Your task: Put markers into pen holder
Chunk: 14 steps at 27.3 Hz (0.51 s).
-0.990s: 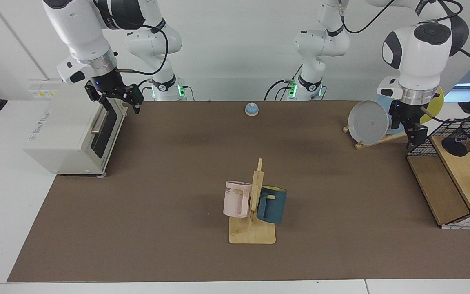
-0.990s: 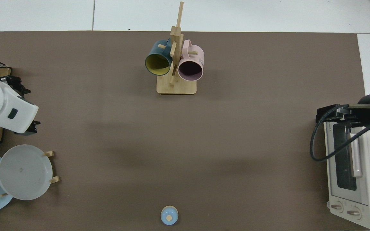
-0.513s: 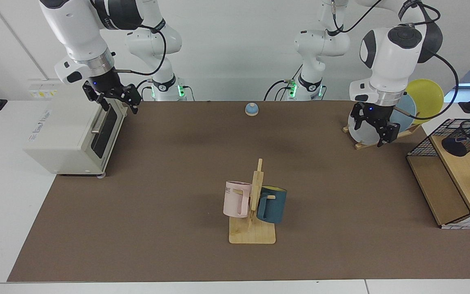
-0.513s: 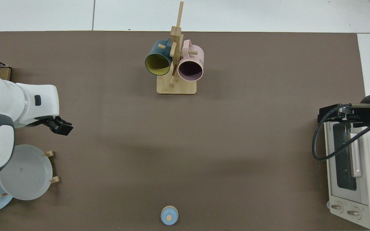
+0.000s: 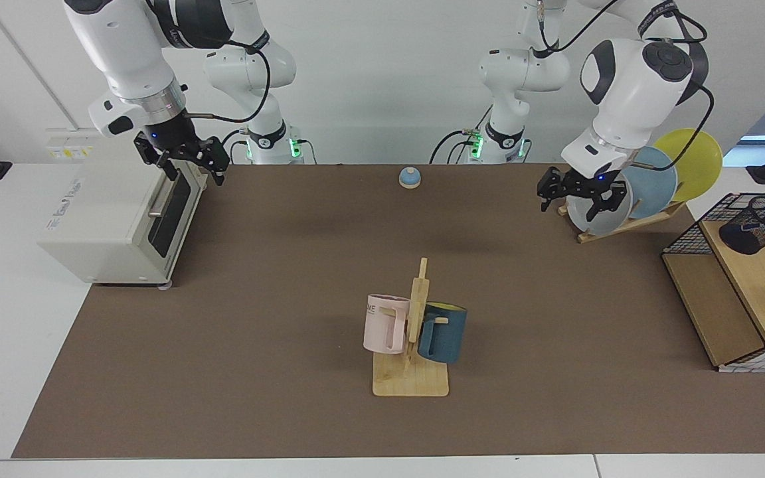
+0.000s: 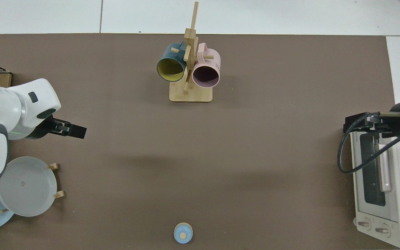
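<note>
- A robotics lab is indicated by two white arms [image 5: 635, 73] mounted at a brown-matted table [image 5: 289, 299].
- Kitchen props are staged: toaster oven [image 5: 113, 219], mug rack [image 5: 414, 332], plates [image 5: 648, 192].

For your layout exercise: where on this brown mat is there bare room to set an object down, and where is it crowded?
Free: the wide stretch between the toaster oven and the mug rack, and between that rack and the wire basket. Crowded: the plate rack corner, where the left gripper hangs; the right gripper waits above the oven.
</note>
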Tool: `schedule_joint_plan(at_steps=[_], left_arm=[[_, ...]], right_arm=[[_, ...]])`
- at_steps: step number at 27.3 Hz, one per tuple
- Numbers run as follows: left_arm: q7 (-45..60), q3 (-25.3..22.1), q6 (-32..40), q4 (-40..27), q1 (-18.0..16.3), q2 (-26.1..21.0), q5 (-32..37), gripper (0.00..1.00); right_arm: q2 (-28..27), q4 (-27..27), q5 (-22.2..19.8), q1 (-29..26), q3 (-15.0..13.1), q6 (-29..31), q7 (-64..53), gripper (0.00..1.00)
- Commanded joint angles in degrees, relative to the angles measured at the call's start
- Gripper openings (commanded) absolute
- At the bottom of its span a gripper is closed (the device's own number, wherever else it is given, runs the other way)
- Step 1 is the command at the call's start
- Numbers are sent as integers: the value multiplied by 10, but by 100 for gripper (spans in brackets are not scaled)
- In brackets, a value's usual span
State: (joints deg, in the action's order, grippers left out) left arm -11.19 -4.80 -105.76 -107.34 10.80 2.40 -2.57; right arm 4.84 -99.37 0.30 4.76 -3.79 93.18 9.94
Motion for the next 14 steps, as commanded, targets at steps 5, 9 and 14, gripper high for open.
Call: schedule_joint_plan(at_steps=[5, 9, 14], left_arm=[[70, -2, 6, 26, -6, -1, 29, 100], [109, -2, 21, 37, -6, 3, 34, 100], [113, -2, 47, 56, -11, 17, 34, 100]], right_arm=[[4, -3, 1, -11, 5, 1, -10, 100], [4, -3, 1, -11, 5, 1, -11, 100], [4, -3, 1, -10, 5, 1, -10, 100]])
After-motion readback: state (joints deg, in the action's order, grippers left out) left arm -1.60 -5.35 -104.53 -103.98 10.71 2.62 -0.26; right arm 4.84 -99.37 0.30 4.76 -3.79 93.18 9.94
